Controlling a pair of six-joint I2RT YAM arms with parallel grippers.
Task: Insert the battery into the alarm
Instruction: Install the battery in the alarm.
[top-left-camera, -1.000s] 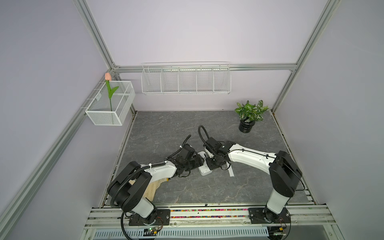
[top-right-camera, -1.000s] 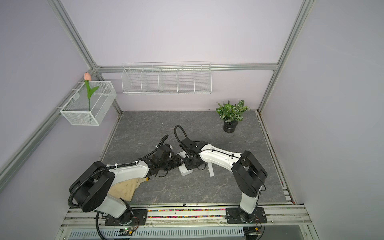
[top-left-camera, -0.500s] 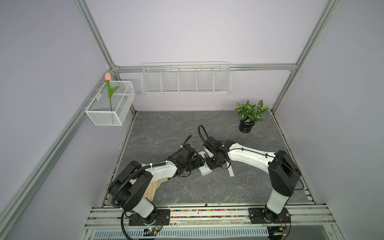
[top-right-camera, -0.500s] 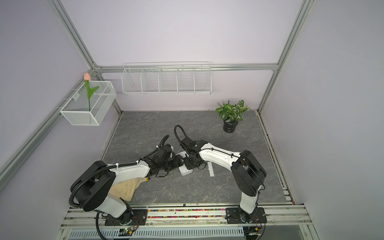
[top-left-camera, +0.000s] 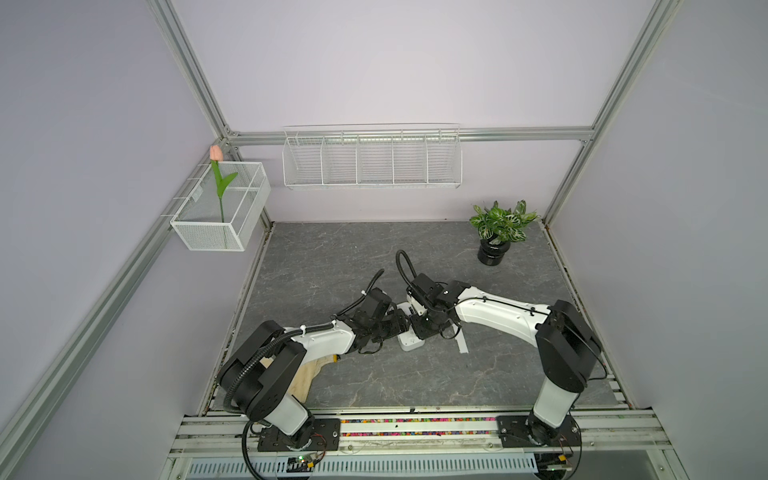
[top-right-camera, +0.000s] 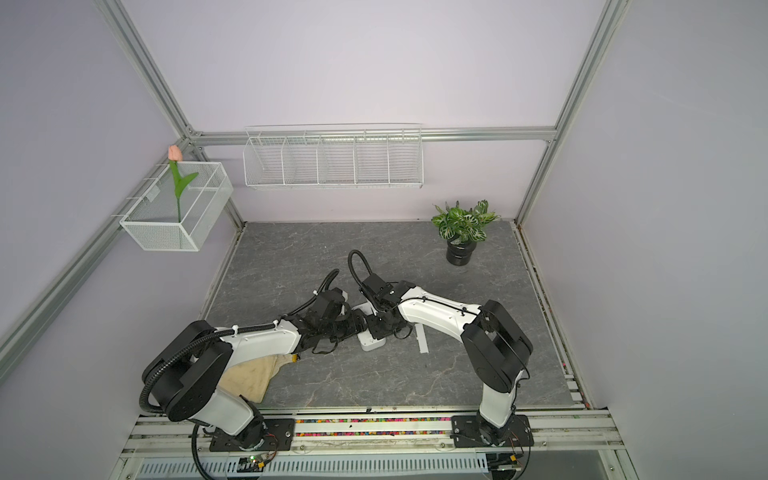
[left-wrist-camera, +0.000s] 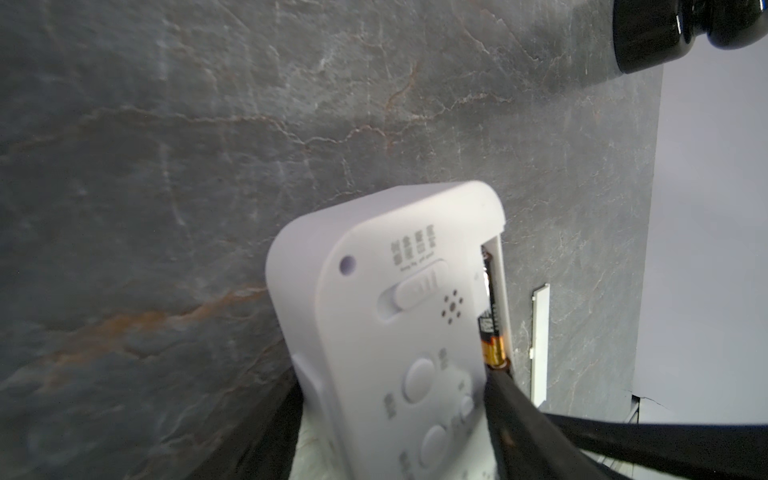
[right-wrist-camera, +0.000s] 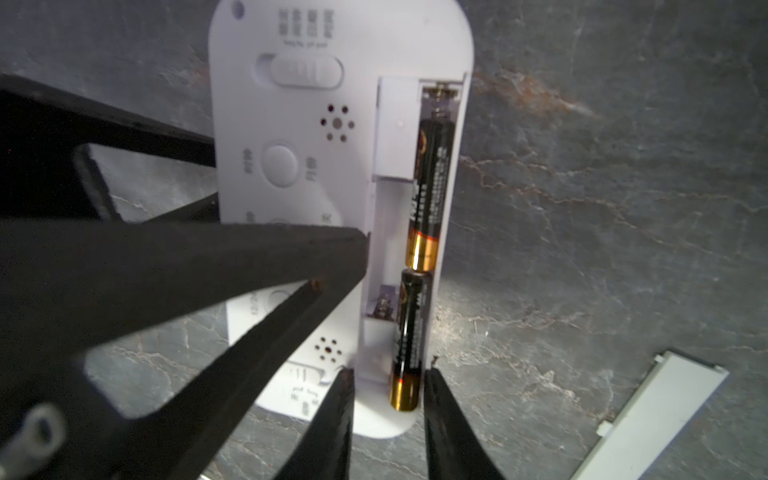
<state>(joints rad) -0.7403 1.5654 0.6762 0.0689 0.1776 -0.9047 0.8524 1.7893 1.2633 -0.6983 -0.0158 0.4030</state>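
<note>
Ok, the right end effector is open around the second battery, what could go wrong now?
The nearer battery looks tilted, not seated flat in the alarm, so it may pop out. The right end effector flanks it closely; pulling back could drag it.

- Mid surface: both arms meet over alarm. L gripper clamps its sides; R gripper tips flank the battery nearest it, slim gap only.
- Cover strip lies flat just R of alarm.
- Far R corner: potted plant.
- Near L corner: cloth under L arm.
- Far L quarter & near edge betw. the bases: bare.
- Wire rack hangs on wall above far edge.
</note>
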